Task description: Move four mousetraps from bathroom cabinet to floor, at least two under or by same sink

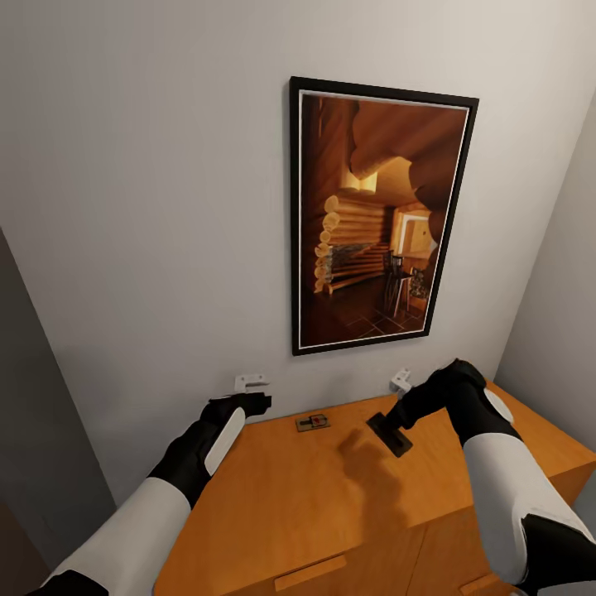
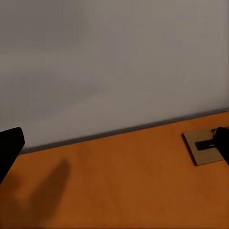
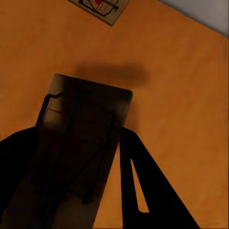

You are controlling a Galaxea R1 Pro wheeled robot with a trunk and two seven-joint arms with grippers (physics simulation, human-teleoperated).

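Observation:
One mousetrap [image 1: 313,422] lies flat on the orange-brown cabinet top [image 1: 290,505] close to the wall; it also appears in the left wrist view [image 2: 204,148] and the right wrist view [image 3: 102,7]. My right gripper [image 1: 387,429] hovers just above the cabinet top, right of that trap, and is shut on a second mousetrap [image 1: 394,437], which looks dark and shadowed between the fingers [image 3: 78,143]. My left gripper [image 1: 252,403] hangs open over the cabinet's back left, left of the lying trap, holding nothing; its fingertips [image 2: 9,148] stand wide apart.
A framed picture of a log interior [image 1: 377,219] hangs on the grey wall right above the cabinet. Two small white fittings [image 1: 251,382] [image 1: 401,381] are parts of my wrists, one at each gripper. Drawer handles [image 1: 310,573] show at the cabinet's front.

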